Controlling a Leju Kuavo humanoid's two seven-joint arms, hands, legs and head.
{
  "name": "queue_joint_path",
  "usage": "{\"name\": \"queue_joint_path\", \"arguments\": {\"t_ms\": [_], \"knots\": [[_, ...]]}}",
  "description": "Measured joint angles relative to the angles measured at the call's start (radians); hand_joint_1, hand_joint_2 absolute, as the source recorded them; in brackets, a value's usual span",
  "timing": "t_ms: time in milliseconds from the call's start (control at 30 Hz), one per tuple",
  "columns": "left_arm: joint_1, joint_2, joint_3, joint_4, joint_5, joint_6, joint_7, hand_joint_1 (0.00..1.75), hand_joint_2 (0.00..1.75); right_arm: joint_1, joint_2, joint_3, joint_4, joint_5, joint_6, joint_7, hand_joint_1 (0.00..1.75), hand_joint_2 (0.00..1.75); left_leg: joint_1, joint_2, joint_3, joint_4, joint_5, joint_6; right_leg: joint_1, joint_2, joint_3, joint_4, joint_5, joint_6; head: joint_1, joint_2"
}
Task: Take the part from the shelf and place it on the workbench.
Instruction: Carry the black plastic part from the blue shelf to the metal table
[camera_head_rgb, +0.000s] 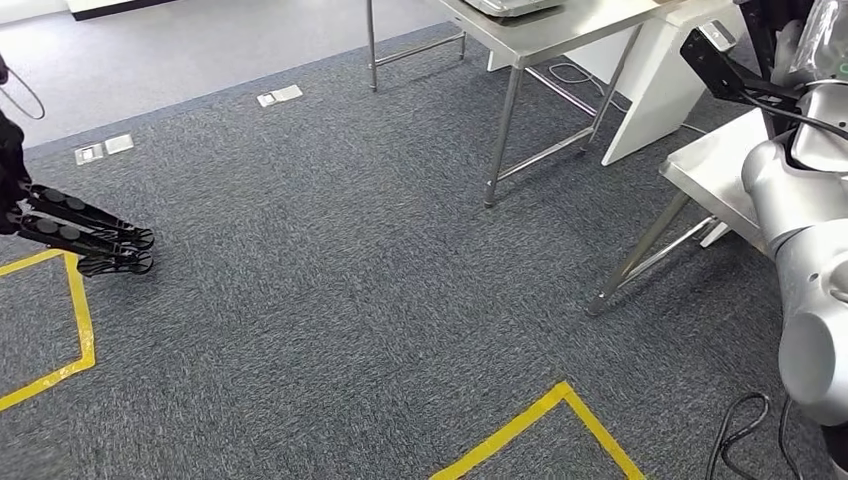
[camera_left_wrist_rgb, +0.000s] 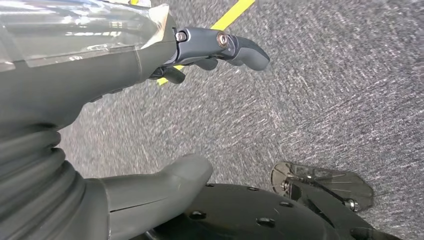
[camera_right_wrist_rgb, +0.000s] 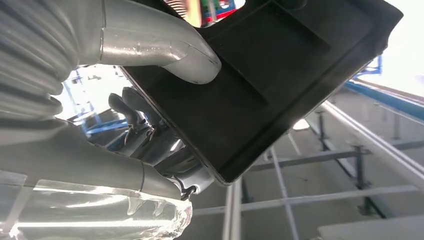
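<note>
Part (camera_right_wrist_rgb: 280, 75) gripped by right hand (camera_right_wrist_rgb: 165, 55) fingers; left hand (camera_head_rgb: 90, 235) fingers spread, empty, above carpet (camera_head_rgb: 330, 280).

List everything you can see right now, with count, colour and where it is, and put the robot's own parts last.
Part: one, black, flat and ribbed, held in the right hand.
Steel tables: two, silver-grey, ahead and to the right on the carpet.
Floor tape: yellow lines, on the grey carpet near the robot.
Floor outlet covers: at least two, grey, set in the carpet ahead.
Cable: one, black, on the carpet by the right arm.
Left hand: dark fingers apart, holding nothing, hanging over the carpet.
Right hand: grey thumb pressed on the part.
</note>
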Motion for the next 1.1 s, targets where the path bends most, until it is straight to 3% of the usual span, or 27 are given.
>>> {"name": "queue_joint_path", "arguments": {"t_ms": [67, 100, 167, 200, 267, 333, 400, 433, 500, 567, 633, 700, 733, 767, 833, 900, 933, 967, 1033, 1100], "knots": [[0.000, 0.001, 0.001, 0.000, 0.000, 0.003, 0.000, 0.00, 1.75, -0.004, 0.002, 0.000, 0.000, 0.000, -0.001, 0.000, 1.75, 1.75, -0.007, 0.021, 0.001, 0.003, -0.006, -0.009, 0.005, -0.038, 0.074, -0.127, 0.034, 0.001, 0.000, 0.000], [0.001, 0.001, 0.001, 0.000, 0.000, 0.004, -0.001, 0.00, 1.75, -0.004, 0.002, 0.000, 0.001, 0.000, -0.001, 0.000, 1.75, 1.75, -0.010, 0.031, 0.002, 0.004, -0.008, -0.014, 0.008, -0.045, 0.090, -0.153, 0.040, -0.006, 0.000, 0.000], [0.002, 0.001, 0.003, 0.000, 0.000, 0.007, -0.003, 0.00, 1.75, -0.004, 0.001, 0.000, 0.003, 0.000, -0.002, -0.003, 1.75, 1.75, -0.012, 0.052, 0.005, 0.004, -0.012, -0.021, 0.010, -0.024, 0.088, -0.158, 0.043, -0.022, -0.002, 0.000], [0.002, 0.001, 0.003, 0.000, 0.000, 0.008, -0.004, 0.00, 1.75, -0.003, 0.000, 0.000, 0.003, 0.000, -0.002, -0.004, 1.75, 1.75, -0.011, 0.052, 0.003, 0.008, -0.017, -0.026, 0.006, -0.012, 0.087, -0.159, 0.045, -0.028, -0.002, 0.000], [0.001, 0.001, 0.004, -0.001, 0.000, 0.010, -0.006, 0.00, 1.75, -0.003, 0.000, 0.000, 0.004, 0.000, -0.003, -0.006, 1.75, 1.75, -0.006, 0.007, -0.022, 0.063, -0.054, -0.038, -0.002, 0.011, 0.086, -0.161, 0.050, -0.038, -0.006, 0.000], [0.001, 0.001, 0.004, -0.001, 0.000, 0.009, -0.008, 0.00, 1.75, -0.001, 0.005, 0.000, 0.004, -0.001, -0.005, -0.007, 1.75, 1.75, -0.002, -0.052, -0.086, 0.200, -0.122, -0.047, -0.003, 0.034, 0.085, -0.161, 0.051, -0.045, -0.012, 0.000], [0.002, 0.001, 0.004, -0.001, 0.000, 0.007, -0.010, 0.00, 1.75, 0.006, 0.009, 0.000, 0.005, -0.002, -0.006, -0.010, 1.75, 1.75, -0.001, -0.066, -0.143, 0.314, -0.158, -0.047, 0.000, 0.061, 0.083, -0.161, 0.053, -0.049, -0.015, 0.000], [0.002, 0.001, 0.004, -0.001, 0.000, 0.005, -0.012, 0.00, 1.75, 0.010, 0.009, 0.000, 0.006, -0.003, -0.006, -0.013, 1.75, 1.75, -0.001, -0.068, -0.150, 0.319, -0.147, -0.045, 0.001, 0.075, 0.083, -0.161, 0.053, -0.050, -0.016, 0.000], [0.003, 0.001, 0.004, -0.001, 0.001, 0.003, -0.017, 0.00, 1.75, 0.015, 0.009, 0.000, 0.006, -0.004, -0.008, -0.019, 1.75, 1.75, 0.000, -0.081, -0.109, 0.222, -0.081, -0.039, 0.002, 0.102, 0.084, -0.160, 0.054, -0.050, -0.017, 0.000], [0.003, 0.000, 0.005, 0.000, 0.002, -0.001, -0.023, 0.00, 1.75, 0.015, 0.007, 0.000, 0.006, -0.006, -0.009, -0.024, 1.75, 1.75, 0.006, -0.129, -0.043, 0.083, -0.023, -0.033, 0.004, 0.126, 0.082, -0.158, 0.055, -0.048, -0.016, 0.000], [0.004, -0.001, 0.005, 0.000, 0.003, -0.004, -0.029, 0.00, 1.75, 0.015, 0.005, 0.000, 0.006, -0.005, -0.010, -0.027, 1.75, 1.75, 0.007, -0.154, -0.011, 0.024, -0.011, -0.029, 0.004, 0.149, 0.074, -0.157, 0.059, -0.039, -0.015, 0.000], [0.004, -0.002, 0.005, 0.000, 0.004, -0.006, -0.031, 0.00, 1.75, 0.018, 0.000, 0.000, 0.006, -0.004, -0.011, -0.027, 1.75, 1.75, 0.004, -0.130, -0.005, 0.015, -0.007, -0.019, 0.000, 0.170, 0.065, -0.158, 0.065, -0.026, -0.015, 0.000], [0.004, -0.003, 0.005, 0.000, 0.004, -0.006, -0.032, 0.00, 1.75, 0.019, -0.003, 0.000, 0.006, -0.002, -0.011, -0.027, 1.75, 1.75, 0.005, -0.117, -0.003, 0.010, -0.003, -0.013, 0.000, 0.159, 0.058, -0.151, 0.062, -0.022, -0.015, 0.000], [0.005, -0.003, 0.006, 0.000, 0.004, -0.006, -0.033, 0.00, 1.75, 0.018, -0.005, 0.000, 0.006, -0.002, -0.011, -0.027, 1.75, 1.75, 0.006, -0.104, -0.002, 0.004, 0.001, -0.006, 0.002, 0.133, 0.044, -0.127, 0.050, -0.022, -0.012, 0.000], [0.007, -0.004, 0.007, 0.000, 0.004, -0.006, -0.034, 0.00, 1.75, 0.015, -0.004, 0.001, 0.006, 0.000, -0.010, -0.026, 1.75, 1.75, 0.005, -0.078, -0.001, -0.001, 0.004, 0.001, 0.006, 0.065, -0.010, -0.017, 0.001, -0.025, -0.003, 0.000], [0.008, -0.004, 0.011, 0.000, 0.004, -0.005, -0.033, 0.00, 1.75, 0.015, 0.002, 0.002, 0.006, 0.004, -0.008, -0.025, 1.75, 1.75, 0.002, -0.050, -0.003, 0.000, 0.004, 0.003, 0.005, 0.037, -0.065, 0.109, -0.043, -0.023, 0.002, 0.000], [0.008, -0.004, 0.013, 0.000, 0.004, -0.005, -0.033, 0.00, 1.75, 0.016, 0.005, 0.003, 0.006, 0.006, -0.005, -0.025, 1.75, 1.75, 0.002, -0.036, -0.004, 0.000, 0.003, 0.003, 0.003, 0.032, -0.073, 0.131, -0.047, -0.018, 0.003, 0.000], [0.008, -0.004, 0.014, 0.000, 0.004, -0.004, -0.032, 0.00, 1.75, 0.016, 0.006, 0.003, 0.006, 0.007, -0.002, -0.024, 1.75, 1.75, 0.002, -0.023, -0.004, 0.000, 0.002, 0.003, 0.001, 0.026, -0.060, 0.111, -0.036, -0.010, 0.004, 0.000], [0.008, -0.004, 0.016, 0.000, 0.005, -0.002, -0.029, 0.00, 1.75, 0.006, 0.008, 0.004, 0.006, 0.009, 0.003, -0.024, 1.75, 1.75, 0.001, 0.001, -0.002, 0.001, -0.001, -0.001, -0.001, -0.010, 0.016, -0.028, 0.008, 0.005, 0.004, 0.000], [0.008, -0.003, 0.017, 0.000, 0.005, 0.000, -0.027, 0.00, 1.75, -0.005, 0.013, 0.006, 0.006, 0.009, 0.005, -0.024, 1.75, 1.75, -0.006, 0.020, -0.002, 0.004, -0.006, -0.010, 0.004, -0.045, 0.080, -0.140, 0.036, 0.001, 0.004, 0.000]]}}
